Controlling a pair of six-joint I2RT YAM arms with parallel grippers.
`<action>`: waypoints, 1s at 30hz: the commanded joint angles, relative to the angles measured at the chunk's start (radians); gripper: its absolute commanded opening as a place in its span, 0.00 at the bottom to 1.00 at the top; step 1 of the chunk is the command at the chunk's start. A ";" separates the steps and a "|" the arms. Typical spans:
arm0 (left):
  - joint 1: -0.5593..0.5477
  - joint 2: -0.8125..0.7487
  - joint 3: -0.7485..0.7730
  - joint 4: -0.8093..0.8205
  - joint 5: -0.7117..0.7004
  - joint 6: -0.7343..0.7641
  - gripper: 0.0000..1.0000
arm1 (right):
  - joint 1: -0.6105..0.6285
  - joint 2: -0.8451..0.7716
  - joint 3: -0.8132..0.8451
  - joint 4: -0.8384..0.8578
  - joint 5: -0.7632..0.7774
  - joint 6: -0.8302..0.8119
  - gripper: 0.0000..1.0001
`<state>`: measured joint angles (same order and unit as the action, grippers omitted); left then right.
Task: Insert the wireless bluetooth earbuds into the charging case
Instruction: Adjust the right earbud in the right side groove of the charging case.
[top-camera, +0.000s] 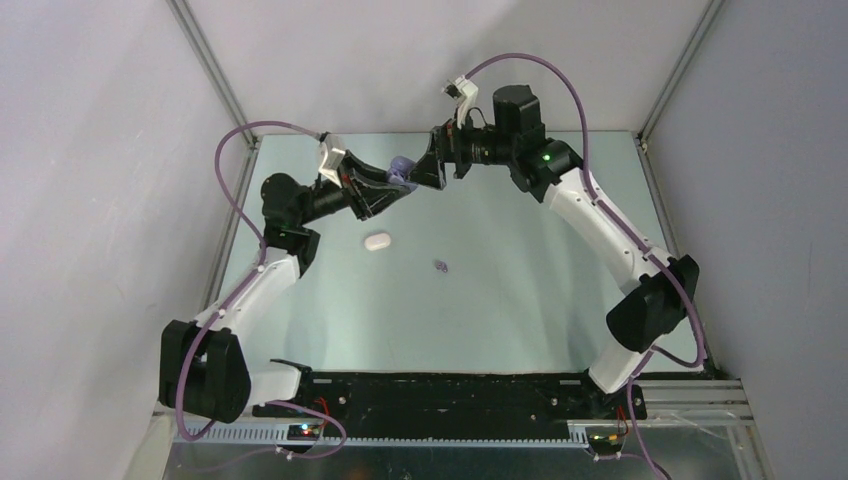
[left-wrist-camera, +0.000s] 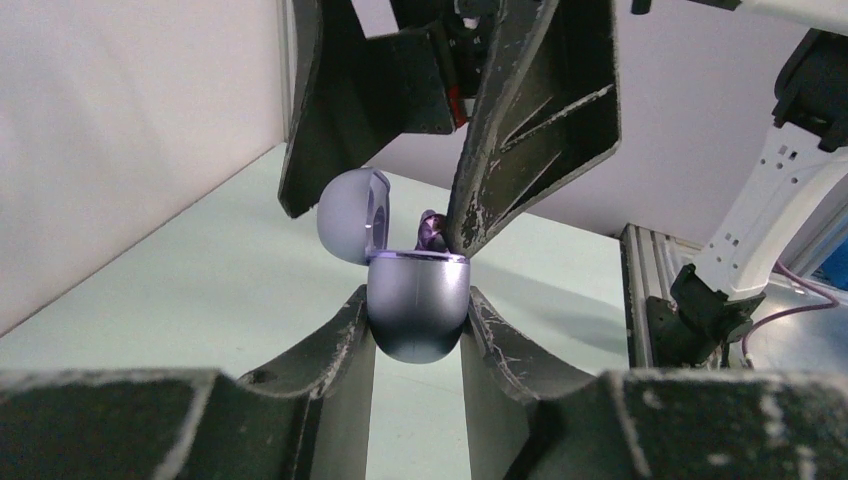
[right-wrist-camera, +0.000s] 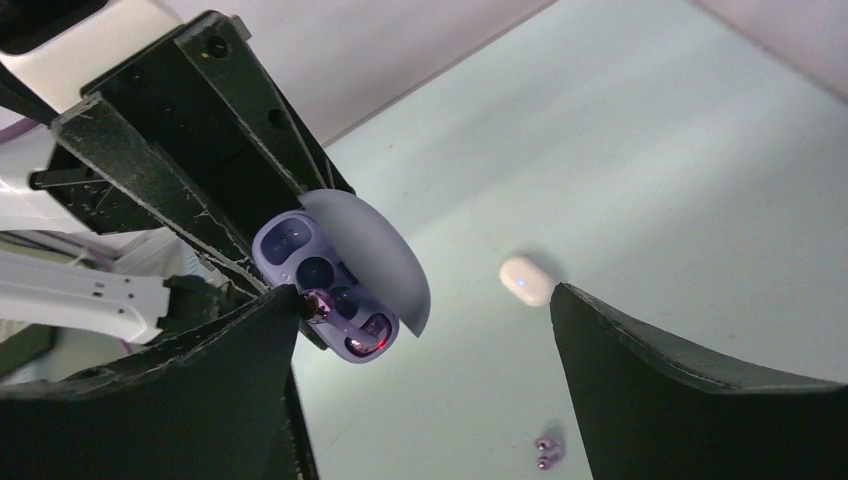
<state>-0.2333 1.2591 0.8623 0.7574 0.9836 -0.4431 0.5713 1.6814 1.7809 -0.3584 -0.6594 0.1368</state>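
My left gripper (left-wrist-camera: 417, 322) is shut on the base of a purple charging case (left-wrist-camera: 417, 300) and holds it above the table with its lid (left-wrist-camera: 345, 215) open. It also shows in the top view (top-camera: 402, 170). My right gripper (right-wrist-camera: 422, 292) is wide open at the case's mouth. One of its fingertips (right-wrist-camera: 285, 300) touches a purple earbud (right-wrist-camera: 318, 304) at a well of the case. That earbud (right-wrist-camera: 372, 330) reaches to a red light in the case. A further purple earbud (top-camera: 441, 265) lies on the table. No white earbuds show.
A closed white case (top-camera: 377, 241) lies on the table in front of the left gripper, also in the right wrist view (right-wrist-camera: 526, 279). The table (top-camera: 500, 300) is pale green, with grey walls and metal frame posts at the back corners.
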 joint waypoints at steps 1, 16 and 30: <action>0.005 -0.017 0.007 0.054 0.023 0.034 0.00 | -0.015 0.006 0.059 -0.034 -0.082 0.048 0.95; 0.005 -0.022 0.015 0.055 0.014 0.021 0.00 | -0.046 -0.001 0.016 -0.023 -0.087 0.059 0.93; 0.004 -0.023 0.015 0.054 0.005 0.011 0.00 | -0.046 -0.003 -0.010 -0.028 -0.074 0.048 0.90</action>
<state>-0.2325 1.2591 0.8623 0.7536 0.9798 -0.4358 0.5297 1.6939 1.7710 -0.3923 -0.7685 0.1913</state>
